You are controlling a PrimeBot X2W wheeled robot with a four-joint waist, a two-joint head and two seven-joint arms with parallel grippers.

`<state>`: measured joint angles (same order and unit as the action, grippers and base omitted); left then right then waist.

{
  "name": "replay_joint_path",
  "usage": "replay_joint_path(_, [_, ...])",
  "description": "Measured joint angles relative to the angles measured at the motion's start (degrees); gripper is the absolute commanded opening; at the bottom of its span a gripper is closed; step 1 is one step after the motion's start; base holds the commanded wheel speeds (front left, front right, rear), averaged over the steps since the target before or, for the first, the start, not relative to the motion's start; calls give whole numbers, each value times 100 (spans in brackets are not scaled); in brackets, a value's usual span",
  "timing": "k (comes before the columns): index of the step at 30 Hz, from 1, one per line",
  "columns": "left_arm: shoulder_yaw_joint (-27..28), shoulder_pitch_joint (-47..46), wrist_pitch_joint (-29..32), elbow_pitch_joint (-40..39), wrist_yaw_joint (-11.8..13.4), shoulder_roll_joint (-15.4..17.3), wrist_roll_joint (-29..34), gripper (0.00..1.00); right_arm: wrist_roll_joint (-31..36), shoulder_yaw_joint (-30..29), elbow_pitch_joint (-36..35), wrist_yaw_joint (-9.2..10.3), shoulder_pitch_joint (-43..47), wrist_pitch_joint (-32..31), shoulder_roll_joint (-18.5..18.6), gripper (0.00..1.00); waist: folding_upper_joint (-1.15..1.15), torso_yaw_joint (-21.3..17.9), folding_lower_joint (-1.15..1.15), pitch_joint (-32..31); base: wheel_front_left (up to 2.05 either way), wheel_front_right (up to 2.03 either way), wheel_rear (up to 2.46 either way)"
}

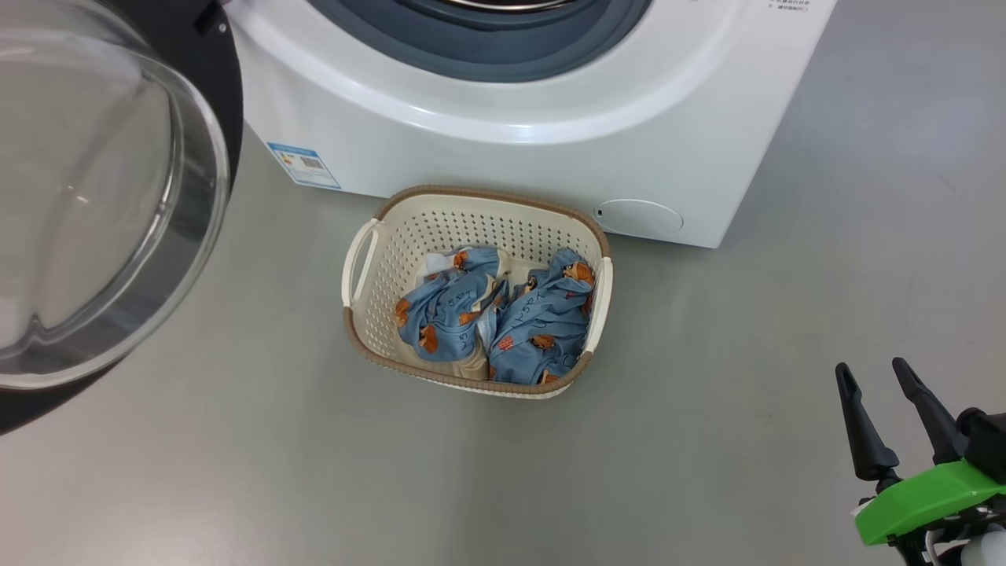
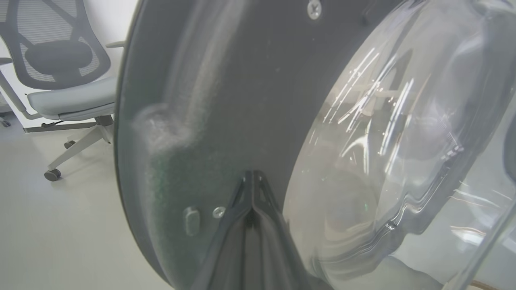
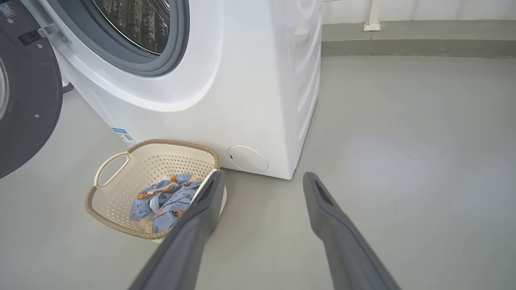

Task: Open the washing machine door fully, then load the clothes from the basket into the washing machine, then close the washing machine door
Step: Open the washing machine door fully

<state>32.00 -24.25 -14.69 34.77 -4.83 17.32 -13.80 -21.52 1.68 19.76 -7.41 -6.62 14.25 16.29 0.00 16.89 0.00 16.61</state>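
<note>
At the left the washing machine door (image 1: 94, 204) stands open. The left gripper (image 2: 252, 177) has its jaws pressed together, with the tips at the door's dark inner face. In the middle the clothes (image 1: 495, 314) lie in the basket (image 1: 471, 228), on the floor just in front of the washing machine (image 1: 503, 134). At the near right, the right gripper (image 1: 871, 366) has its jaws spread and empty.

Right gripper (image 1: 872, 368) low at right edge of head view, two dark fingers (image 1: 863, 440) spread wide and empty, tips pointing up and slightly left (green collar (image 1: 923, 499) at finger base). Left gripper (image 2: 252, 177) in own wrist view: fingers pressed flat together, tapering to single point, no gap.
</note>
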Motion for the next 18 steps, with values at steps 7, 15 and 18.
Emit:
replay_joint_path(7, [220, -314, -1, 469, -101, 202, 196, 0, 3, 1, -12, 0, -20, 0, 26, 100, 0, -27, 0, 92, 0, 0, 0])
replay_joint_path(15, [433, -697, 0, 1095, -201, 525, 254, 0, 30, 27, -26, 0, -152, 0, 49, 100, 0, -77, 0, 209, 0, 0, 0])
replay_joint_path(18, [474, -797, 0, 1234, -209, 606, 300, 0, 30, 35, -26, 0, -164, 0, 55, 100, 0, -98, 0, 240, 0, 0, 0])
